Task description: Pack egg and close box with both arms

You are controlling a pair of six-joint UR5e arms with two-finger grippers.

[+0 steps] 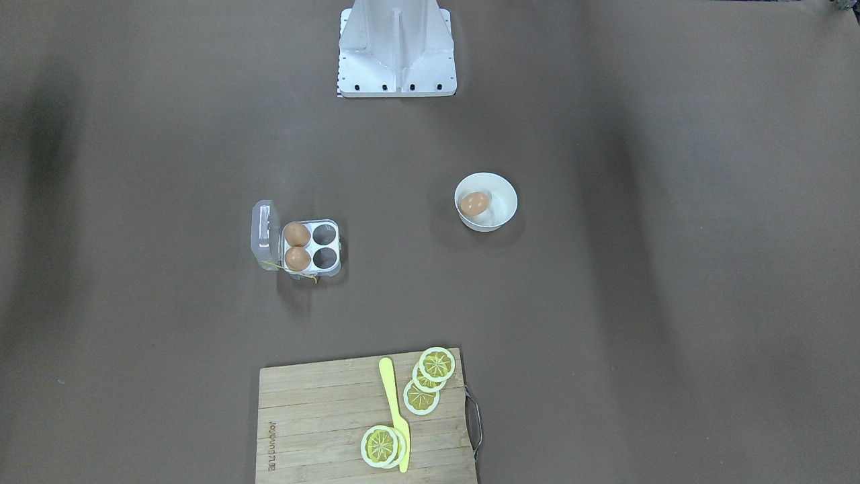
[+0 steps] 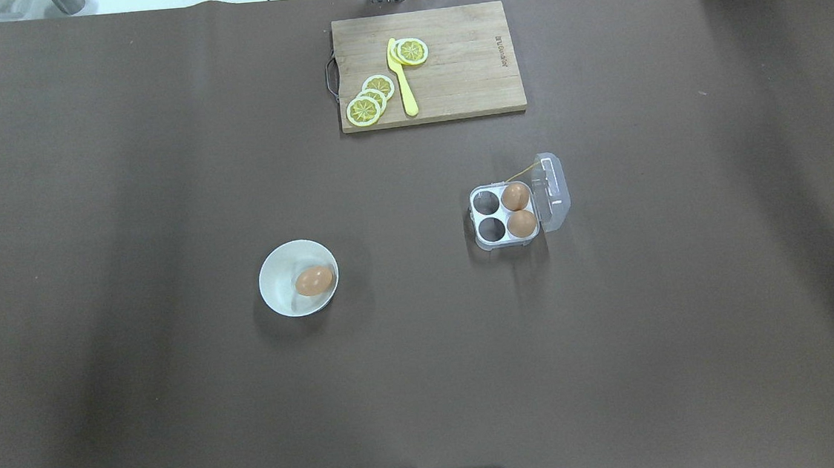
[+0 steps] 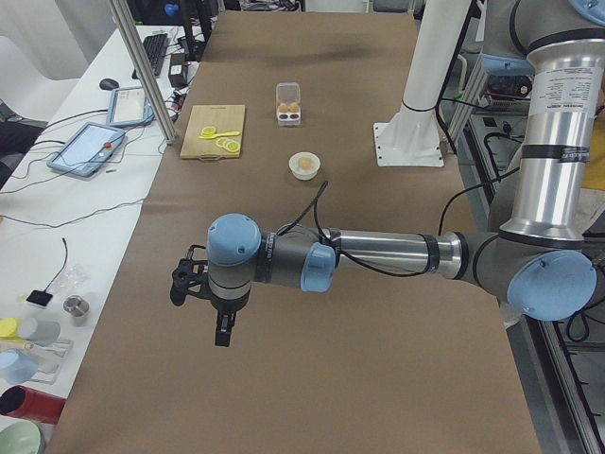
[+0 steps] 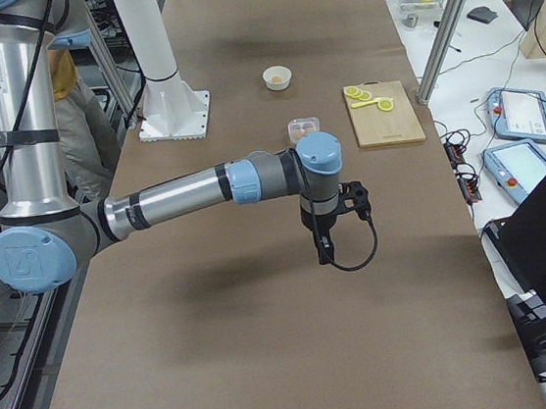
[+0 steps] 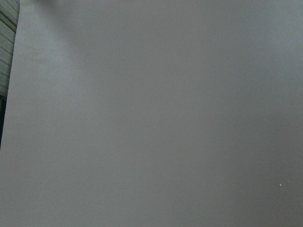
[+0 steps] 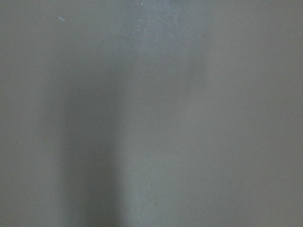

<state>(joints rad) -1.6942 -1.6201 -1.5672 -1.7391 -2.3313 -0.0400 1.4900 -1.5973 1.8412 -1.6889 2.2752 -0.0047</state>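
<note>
One egg [image 2: 314, 280] lies in a white bowl [image 2: 274, 264] on the robot's left half of the table. The box [image 2: 503, 215] stands on the right half with its clear lid [image 2: 553, 190] swung open. Two eggs fill the cells by the lid, and the other two cells are bare. My left gripper [image 3: 220, 336] hangs over the brown cover near the table's left end, far from the bowl. My right gripper [image 4: 324, 253] hangs over the right end, short of the box. Only the side views show them, so I cannot tell whether they are open or shut. The right wrist view shows only brown cover; the left one also shows the table's edge and what lies past it.
A wooden cutting board [image 2: 448, 68] with lemon slices [image 2: 369, 100] and a yellow knife [image 2: 402, 79] lies at the far edge. The white robot base [image 1: 396, 50] stands at the near edge. A bench with tablets [image 3: 90, 147] runs along the table's far side.
</note>
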